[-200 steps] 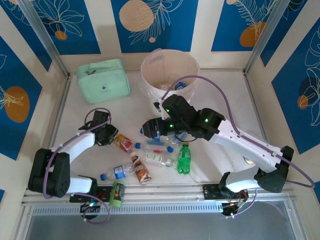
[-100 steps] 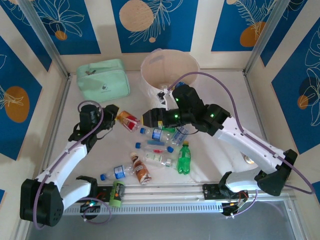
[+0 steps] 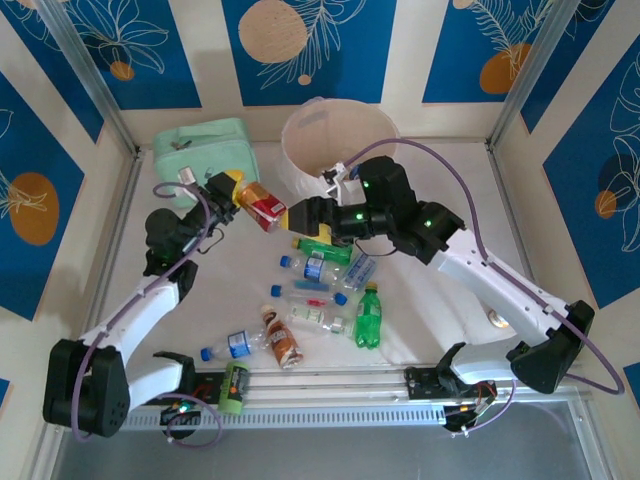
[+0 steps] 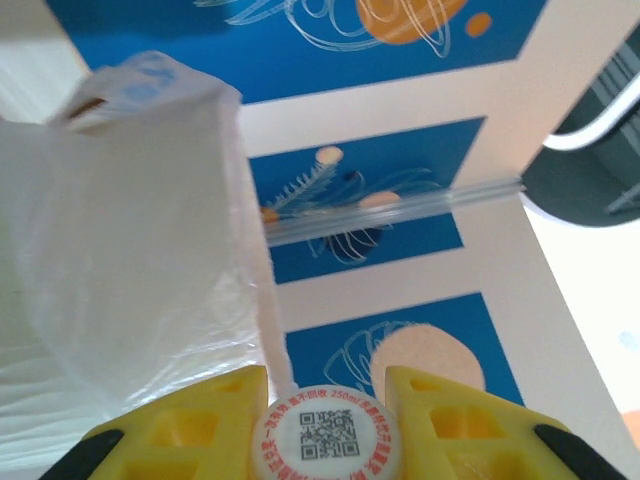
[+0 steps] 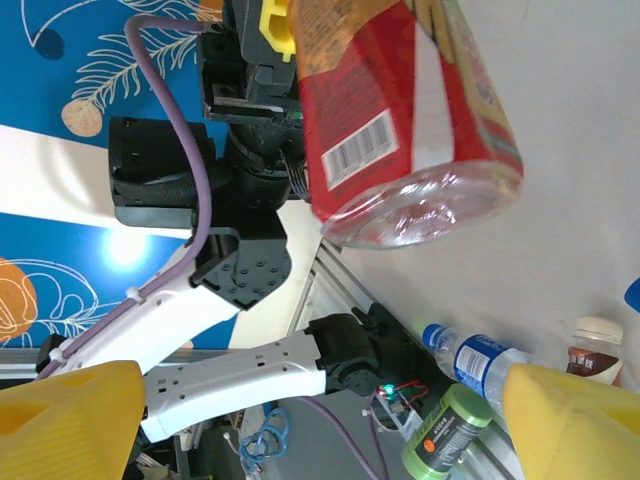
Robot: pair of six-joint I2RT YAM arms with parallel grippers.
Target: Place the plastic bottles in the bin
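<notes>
My left gripper [image 3: 237, 187] is shut on the cap end of a red-labelled plastic bottle [image 3: 262, 206], held in the air just left of the bin [image 3: 337, 128]. Seen from the left wrist, yellow fingers [image 4: 190, 430] flank its white cap [image 4: 328, 436], and the bin's bag liner [image 4: 130, 240] is close ahead. My right gripper [image 3: 300, 217] is open and empty, right beside that bottle's base. In the right wrist view the bottle [image 5: 400, 110] hangs above my right gripper [image 5: 320, 420]. Several more bottles lie on the table, among them a green one [image 3: 368, 317] and a brown one [image 3: 283, 339].
A mint-green zip pouch [image 3: 205, 160] lies at the back left, behind the left arm. A green-and-black bottle [image 3: 234, 388] rests on the front rail. A blue-capped clear bottle [image 3: 232, 345] lies near the front edge. Walls close in the table on both sides.
The left arm has lifted the red-labelled bottle off the table and carried it up toward the bin. The right gripper has risen a little and opened wider.
</notes>
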